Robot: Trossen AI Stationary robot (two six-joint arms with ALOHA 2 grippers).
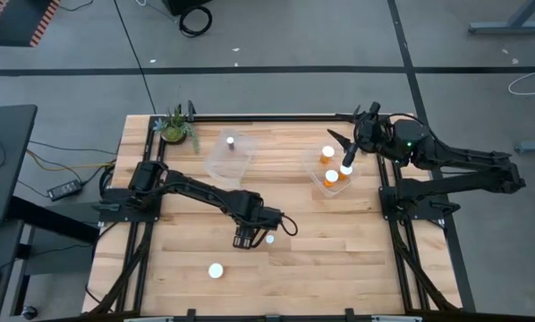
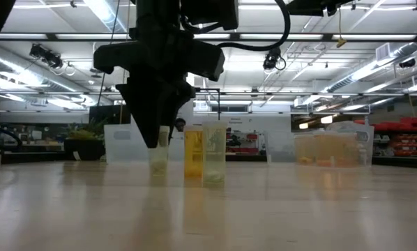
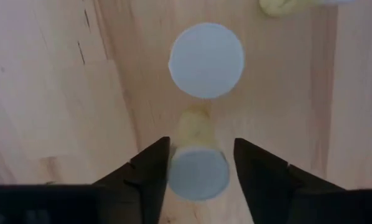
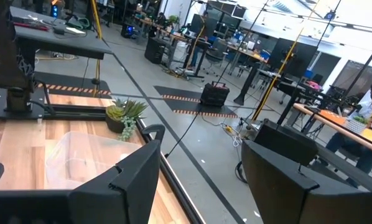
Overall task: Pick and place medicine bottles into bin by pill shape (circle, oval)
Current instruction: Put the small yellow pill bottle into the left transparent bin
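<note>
1. at lower centre of the high view, the dark two-finger left gripper (image 1: 248, 234) hangs over the wooden table (image 1: 178, 277), jaws released and straddling a small white-capped medicine bottle (image 3: 198, 174) without touching it.
2. this bottle stands upright, long axis vertical, cap up; it looks light, rigid and smooth, so i'd take it on the body just under the cap, squarely, since a glancing touch could tip it.
3. a second upright white-capped bottle (image 3: 206, 60) stands just beyond it; a lone white cap (image 1: 216, 270) sits lower left of centre.
4. a clear plastic bin (image 1: 228, 158) at upper centre holds one bottle; a second clear bin (image 1: 316, 182) right of it holds orange-bodied bottles (image 1: 331, 178).
5. at upper right, the right gripper (image 4: 198, 186) hovers, jaws spread, holding nothing.
</note>
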